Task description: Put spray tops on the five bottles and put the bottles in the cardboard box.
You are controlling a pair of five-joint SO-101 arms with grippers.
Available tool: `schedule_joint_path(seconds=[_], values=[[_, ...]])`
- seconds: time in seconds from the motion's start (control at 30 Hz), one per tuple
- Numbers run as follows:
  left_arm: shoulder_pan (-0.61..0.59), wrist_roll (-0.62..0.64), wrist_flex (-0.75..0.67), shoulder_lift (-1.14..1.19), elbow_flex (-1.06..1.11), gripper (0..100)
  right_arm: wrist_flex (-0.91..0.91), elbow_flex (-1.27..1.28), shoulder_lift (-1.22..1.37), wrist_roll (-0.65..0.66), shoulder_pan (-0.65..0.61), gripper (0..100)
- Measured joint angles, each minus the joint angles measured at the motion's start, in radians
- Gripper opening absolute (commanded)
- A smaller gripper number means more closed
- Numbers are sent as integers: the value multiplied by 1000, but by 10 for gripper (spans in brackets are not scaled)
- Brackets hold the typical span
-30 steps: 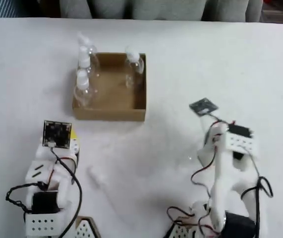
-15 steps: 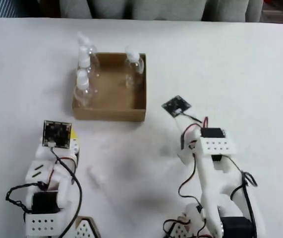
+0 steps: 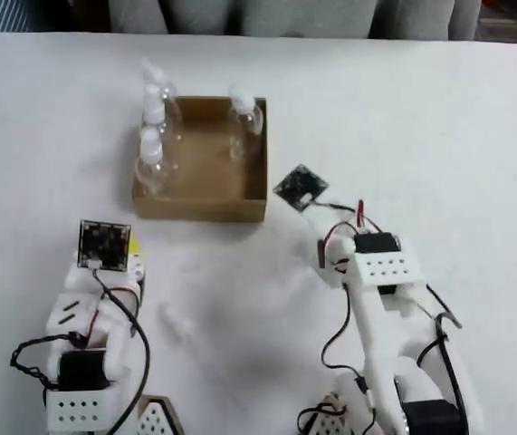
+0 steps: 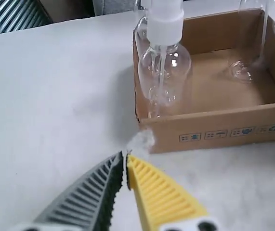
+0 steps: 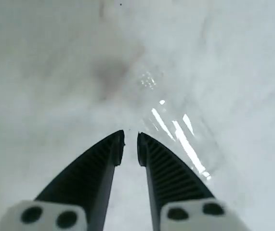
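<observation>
Cardboard box [image 4: 214, 120] front bears tiny printed symbols [image 4: 229, 133]; left gripper [image 4: 126, 161] together, right gripper [image 5: 130, 139] barely apart.

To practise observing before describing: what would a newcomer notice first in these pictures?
A brown cardboard box on the white table, holding upright clear plastic bottles with white spray tops. The grey-and-yellow left gripper sits just short of its near wall.

Bright, even light on the white table [image 5: 41, 57] — one faint soft shadow, white glare streaks nearby.
</observation>
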Motion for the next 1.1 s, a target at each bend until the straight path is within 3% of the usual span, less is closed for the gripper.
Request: schedule_joint_path(seconds=[0.17, 0.27, 0.5, 0.6, 0.8, 1.1], values=[[0, 0, 0, 0, 0, 20, 195, -130, -38, 138, 2, 248], [0, 0, 0, 0, 0, 20, 281, -163, -43, 285, 2, 300], [0, 0, 0, 0, 0, 20, 482, -133, -48, 669, 0, 335], [0, 0, 0, 0, 0, 20, 508, -57, -54, 775, 0, 334], [0, 0, 0, 0, 0, 20, 376, 37, -69, 796, 3, 334], [0, 0, 0, 0, 0, 20, 160, 71, -66, 617, 2, 334]])
